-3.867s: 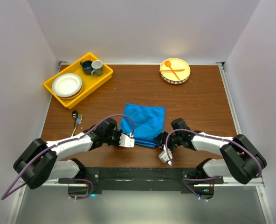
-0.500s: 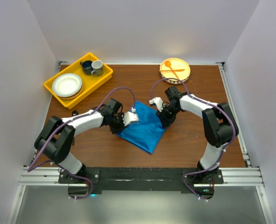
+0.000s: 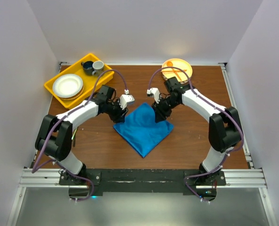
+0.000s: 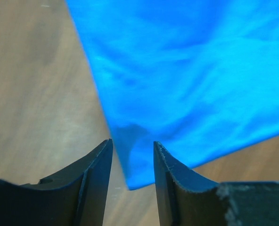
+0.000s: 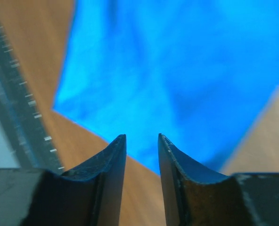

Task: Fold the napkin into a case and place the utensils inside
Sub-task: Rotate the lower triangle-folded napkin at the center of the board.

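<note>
Spanning the whole workspace, a brown wood-grain table [image 3: 201, 136] is enclosed by plain white walls [image 3: 144, 28] at the left, rear and right. At the rear left, a yellow tray [image 3: 94, 87] holds a white plate [image 3: 67, 85] and two cups [image 3: 92, 67]. At the rear right, a round yellow plate [image 3: 189, 70] carries an orange spoon and fork [image 3: 176, 70].

The napkin [image 3: 144, 128] lies at the table centre, between the two arms. It rests flat on the wood, turned corner-on like a diamond. The cloth is bright blue with soft wrinkles.

The left gripper [image 4: 132, 141] hangs over the napkin's upper left edge. Its jaws stand narrowly apart with nothing pinched, and one cloth corner and bare wood show through the gap. The right gripper [image 5: 142, 135] hangs over the upper right edge. Its jaws are likewise narrowly parted and empty, with blue cloth showing beyond the gap.
</note>
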You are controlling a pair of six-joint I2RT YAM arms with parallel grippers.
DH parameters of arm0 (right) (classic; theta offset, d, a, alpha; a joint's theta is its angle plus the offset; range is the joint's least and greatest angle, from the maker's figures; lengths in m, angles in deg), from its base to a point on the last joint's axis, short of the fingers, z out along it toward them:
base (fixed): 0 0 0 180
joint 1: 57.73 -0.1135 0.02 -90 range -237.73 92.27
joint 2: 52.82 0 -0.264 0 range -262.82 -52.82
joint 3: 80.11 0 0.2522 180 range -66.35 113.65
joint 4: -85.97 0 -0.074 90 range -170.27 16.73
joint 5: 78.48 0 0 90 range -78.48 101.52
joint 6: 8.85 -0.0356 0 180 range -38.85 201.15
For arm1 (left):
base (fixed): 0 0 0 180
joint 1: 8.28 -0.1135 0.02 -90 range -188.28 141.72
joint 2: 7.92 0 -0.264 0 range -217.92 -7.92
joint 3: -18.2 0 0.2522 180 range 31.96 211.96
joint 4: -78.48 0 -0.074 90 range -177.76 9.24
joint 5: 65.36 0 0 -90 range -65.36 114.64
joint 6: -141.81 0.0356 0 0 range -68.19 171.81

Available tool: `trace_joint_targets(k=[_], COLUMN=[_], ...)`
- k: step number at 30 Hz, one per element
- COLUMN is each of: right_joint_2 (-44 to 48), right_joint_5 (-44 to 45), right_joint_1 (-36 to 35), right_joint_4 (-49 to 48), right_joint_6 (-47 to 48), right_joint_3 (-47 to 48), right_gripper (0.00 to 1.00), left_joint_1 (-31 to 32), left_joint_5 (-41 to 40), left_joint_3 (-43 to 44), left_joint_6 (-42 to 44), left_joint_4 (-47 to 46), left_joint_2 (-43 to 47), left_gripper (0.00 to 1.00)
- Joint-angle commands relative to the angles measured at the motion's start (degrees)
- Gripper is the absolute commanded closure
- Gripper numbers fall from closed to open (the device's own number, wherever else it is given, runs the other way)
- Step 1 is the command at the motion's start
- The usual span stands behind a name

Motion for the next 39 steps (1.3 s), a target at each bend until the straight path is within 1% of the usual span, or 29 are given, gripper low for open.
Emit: trace_joint_targets(k=[1, 5, 9, 11, 16, 18, 20, 21, 23, 24, 26, 28, 32, 34, 36, 39], right_joint_2=[-4.3, -6.7, -8.3, -8.9, -8.5, -8.4, -7.6, -7.3, -5.4, -4.7, -3.2, -3.1, -3.7, -4.3, -4.3, -4.0], right_joint_5=[6.9, 9.8, 9.0, 7.9, 5.1, 4.0, 1.5, 1.1, 0.0, -0.4, -1.2, -1.6, -3.5, -4.1, -5.0, -5.4], right_joint_1=[1.1, 1.1, 1.0, 0.8, -1.0, -1.7, -1.9, -1.8, -1.9, -1.9, -1.9, -1.9, -2.7, -3.3, -4.2, -5.9], right_joint_4=[-1.0, -1.0, -0.8, -0.3, -0.4, 0.0, 0.0, -0.3, -1.1, -2.4, -4.0, -6.0, -8.9, -10.4, -12.0, -14.5], right_joint_6=[3.4, 5.2, 4.9, 4.7, 2.9, 1.8, 0.8, 0.0, -0.9, -1.3, -2.6, -3.3, -7.7, -9.3, -11.7, -14.1], right_joint_3=[1.5, 0.6, -1.6, -2.4, -5.3, -5.1, -4.7, -4.4, -3.4, -3.2, -2.4, -1.4, 0.8, 1.2, 0.9, -0.9], right_gripper=[0.65, 0.68, 0.69, 0.69, 0.69, 0.68, 0.66, 0.65, 0.64, 0.63, 0.62, 0.62, 0.62, 0.63, 0.63, 0.64], left_joint_1=[0.2, 0.3, 0.3, 0.2, 0.0, -0.4, -1.9, -2.7, -5.3, -6.2, -8.8, -11.2, -14.5, -16.1, -16.6, -16.7], left_joint_5=[8.2, 9.3, 5.7, 3.1, 0.0, 0.5, 3.4, 5.5, 10.3, 11.7, 14.2, 14.5, 11.5, 11.6, 11.6, 13.7], left_joint_3=[0.6, -1.1, -0.2, 0.5, 6.6, 8.9, 9.9, 10.3, 10.3, 10.1, 9.6, 8.9, 9.2, 9.9, 11.1, 11.5], left_joint_6=[-7.4, -7.5, -7.9, -8.2, -8.2, -8.6, -9.2, -9.3, -9.4, -9.6, -9.8, -10.8, -12.3, -13.0, -13.6, -14.1], left_joint_4=[3.7, 4.6, 4.0, 3.1, 2.9, 3.1, 3.2, 3.2, 3.7, 3.9, 3.5, 2.8, 3.0, 3.3, 4.1, 4.8], left_joint_2=[2.0, 0.5, -3.2, -5.9, -13.3, -14.4, -14.0, -13.4, -11.1, -10.4, -7.9, -6.4, -8.1, -10.5, -13.0, -14.8], left_gripper=[0.6, 0.66, 0.73, 0.74, 0.76, 0.77, 0.75, 0.7, 0.66, 0.62, 0.59, 0.54, 0.52, 0.52, 0.52, 0.52])
